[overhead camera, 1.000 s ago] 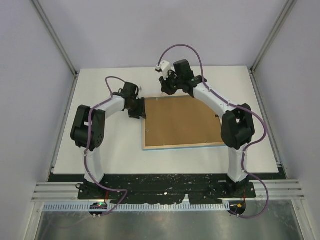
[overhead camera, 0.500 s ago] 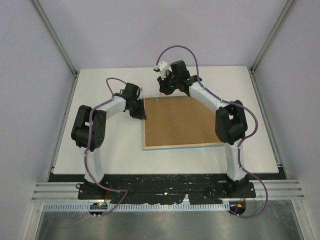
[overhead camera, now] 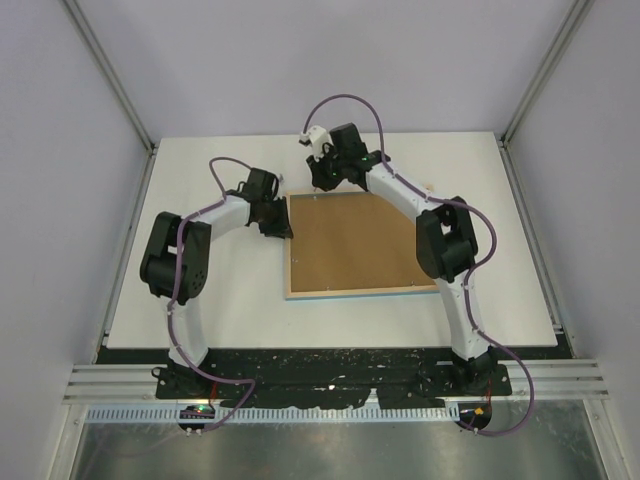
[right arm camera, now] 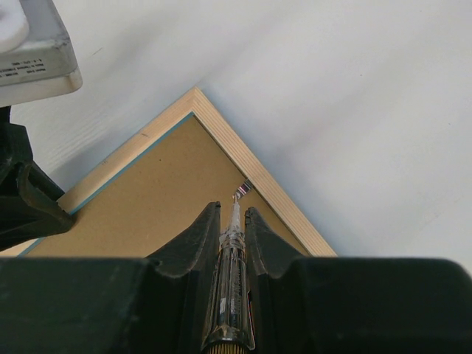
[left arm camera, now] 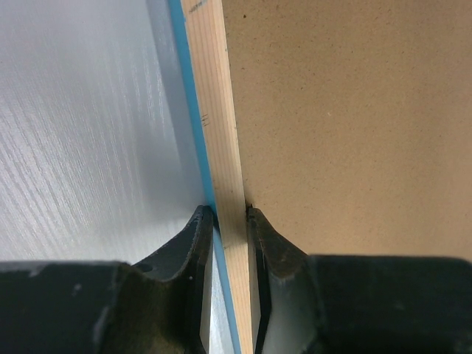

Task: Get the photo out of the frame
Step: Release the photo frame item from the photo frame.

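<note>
The frame [overhead camera: 350,291] lies face down on the white table, its light wood back up and a light-blue edge [left arm camera: 193,110] showing. The plain brown backing board [overhead camera: 355,240] fills it and hides the photo. My left gripper [overhead camera: 283,228] is shut on the frame's left rail [left arm camera: 217,133], one finger outside it and one on the board side. My right gripper [right arm camera: 233,208] is over the frame's far left corner, shut on a clear-handled screwdriver [right arm camera: 232,258]. The screwdriver's tip is just above a small metal tab [right arm camera: 242,190] on the far rail [right arm camera: 265,181].
The white table [overhead camera: 200,290] is walled in by pale enclosure panels with metal posts at the back corners. Purple cables loop above both arms. My left arm's wrist [right arm camera: 22,199] shows at the left edge of the right wrist view.
My left gripper has closed onto the frame's left rail. My right arm has shifted left along the far rail, with the screwdriver still in its grip.
</note>
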Controlling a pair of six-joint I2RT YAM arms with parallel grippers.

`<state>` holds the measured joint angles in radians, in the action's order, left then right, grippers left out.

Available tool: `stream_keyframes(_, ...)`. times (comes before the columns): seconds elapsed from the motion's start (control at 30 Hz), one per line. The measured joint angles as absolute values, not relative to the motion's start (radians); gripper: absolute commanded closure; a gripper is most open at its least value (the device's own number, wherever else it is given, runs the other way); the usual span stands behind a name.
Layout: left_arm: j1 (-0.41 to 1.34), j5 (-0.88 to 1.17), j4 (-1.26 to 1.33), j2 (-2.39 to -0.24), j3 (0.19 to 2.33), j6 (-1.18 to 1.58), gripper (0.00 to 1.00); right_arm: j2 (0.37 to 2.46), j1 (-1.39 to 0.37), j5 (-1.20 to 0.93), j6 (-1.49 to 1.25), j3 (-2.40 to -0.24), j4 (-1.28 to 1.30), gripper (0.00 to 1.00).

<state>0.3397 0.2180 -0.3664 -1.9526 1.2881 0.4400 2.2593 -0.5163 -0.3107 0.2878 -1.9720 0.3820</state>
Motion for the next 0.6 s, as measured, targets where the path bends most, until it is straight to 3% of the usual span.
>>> stream_keyframes(0.6,0.337,0.228,-0.337,-1.949,1.274,0.443,0.79,2.323,-0.541,-0.187,0.316,-1.994,0.39,0.92)
